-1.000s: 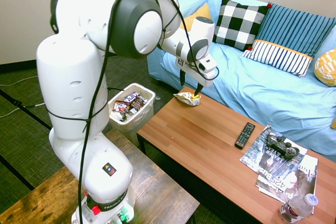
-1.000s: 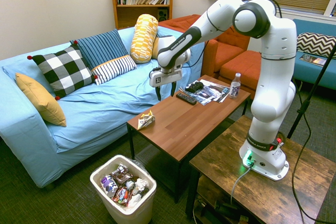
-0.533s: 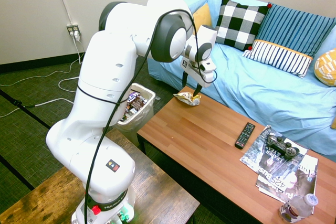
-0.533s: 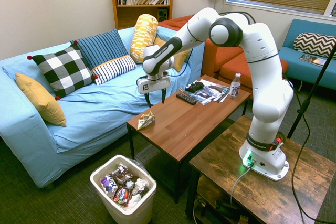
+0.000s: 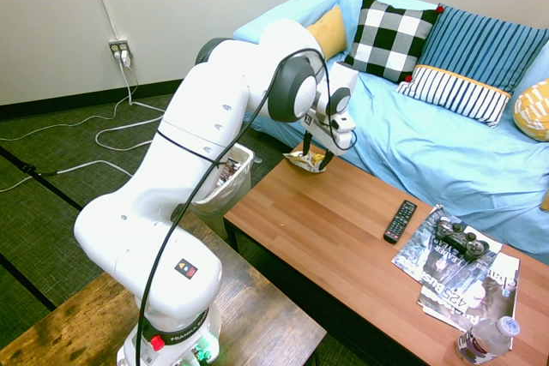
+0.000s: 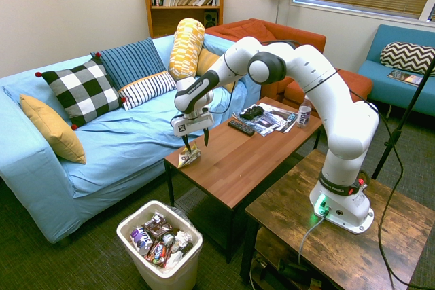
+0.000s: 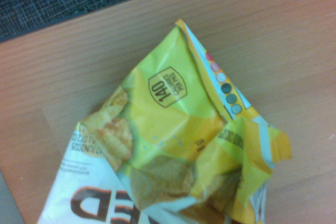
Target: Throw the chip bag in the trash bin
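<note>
The chip bag [image 5: 304, 161] [image 6: 189, 158], crumpled, yellow and silvery-white, lies at the end of the wooden coffee table [image 5: 343, 229] nearest the bin. It fills the wrist view [image 7: 178, 140]. My gripper [image 5: 314, 154] [image 6: 196, 143] hangs open straight above it, its fingertips a little over the foil and one to each side. Nothing is held. The white trash bin [image 6: 129, 236] stands on the floor beyond that table end, with wrappers inside. In the first exterior view my arm hides part of the trash bin [image 5: 243, 179].
A remote [image 5: 400, 220], a game controller [image 5: 459, 239] on magazines [image 5: 463, 285] and a water bottle [image 5: 485, 340] sit toward the table's other end. The blue sofa [image 6: 122, 134] with cushions runs along the table's far side.
My arm has swung along the table toward its bin end and come down over the chip bag. The fingers stayed open. The bag has not moved.
</note>
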You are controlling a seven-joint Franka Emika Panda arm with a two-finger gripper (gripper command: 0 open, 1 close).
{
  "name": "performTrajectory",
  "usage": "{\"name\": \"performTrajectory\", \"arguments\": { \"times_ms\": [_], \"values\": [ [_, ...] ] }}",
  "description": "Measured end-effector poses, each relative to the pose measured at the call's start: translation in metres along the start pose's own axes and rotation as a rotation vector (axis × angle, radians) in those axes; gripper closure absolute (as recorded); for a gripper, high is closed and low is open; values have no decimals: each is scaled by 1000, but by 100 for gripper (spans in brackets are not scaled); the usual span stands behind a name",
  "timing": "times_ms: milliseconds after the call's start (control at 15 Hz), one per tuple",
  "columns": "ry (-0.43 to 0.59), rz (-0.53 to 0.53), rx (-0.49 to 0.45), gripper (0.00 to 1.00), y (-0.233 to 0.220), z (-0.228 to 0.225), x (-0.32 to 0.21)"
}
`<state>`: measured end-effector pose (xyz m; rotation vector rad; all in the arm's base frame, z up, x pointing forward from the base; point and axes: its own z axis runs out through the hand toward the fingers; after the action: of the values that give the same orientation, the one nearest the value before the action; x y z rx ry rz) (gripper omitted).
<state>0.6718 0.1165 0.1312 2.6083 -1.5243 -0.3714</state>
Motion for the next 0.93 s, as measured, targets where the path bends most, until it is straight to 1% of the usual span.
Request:
{"name": "performTrajectory", "arguments": {
  "times_ms": [67, 133, 533, 933],
  "values": [
    [-2, 0, -4, 0, -4, 3, 2],
    [-4, -1, -8, 100, -8, 6, 4],
    [-10, -7, -22, 100, -18, 20, 10],
    [-9, -10, -13, 100, -22, 19, 12]
  ]
}}
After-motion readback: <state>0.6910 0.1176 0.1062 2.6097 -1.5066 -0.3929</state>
